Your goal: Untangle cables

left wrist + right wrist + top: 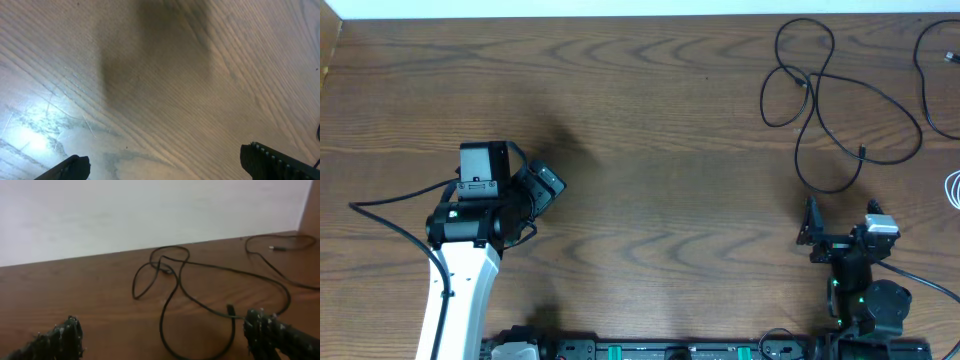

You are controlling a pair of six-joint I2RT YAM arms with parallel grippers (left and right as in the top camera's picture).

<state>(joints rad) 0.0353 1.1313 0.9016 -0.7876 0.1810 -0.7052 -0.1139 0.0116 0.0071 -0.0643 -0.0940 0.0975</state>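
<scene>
A long black cable [807,82] lies in loose crossing loops at the table's far right. A second black cable [924,90] curves beside it at the right edge, and a bit of white cable [952,188] shows below that. In the right wrist view the looped black cable [162,262] lies just ahead, its nearest loop between my fingers. The other black cable [280,247] lies at the back right. My right gripper [815,228] [165,342] is open just short of that loop and holds nothing. My left gripper [548,186] [165,170] is open over bare wood, far from the cables.
The wooden table [660,130] ends at a white wall [150,210] along its far edge. The arms' bases and a black rail [670,350] run along the near edge. A thick black wire [390,203] trails from the left arm.
</scene>
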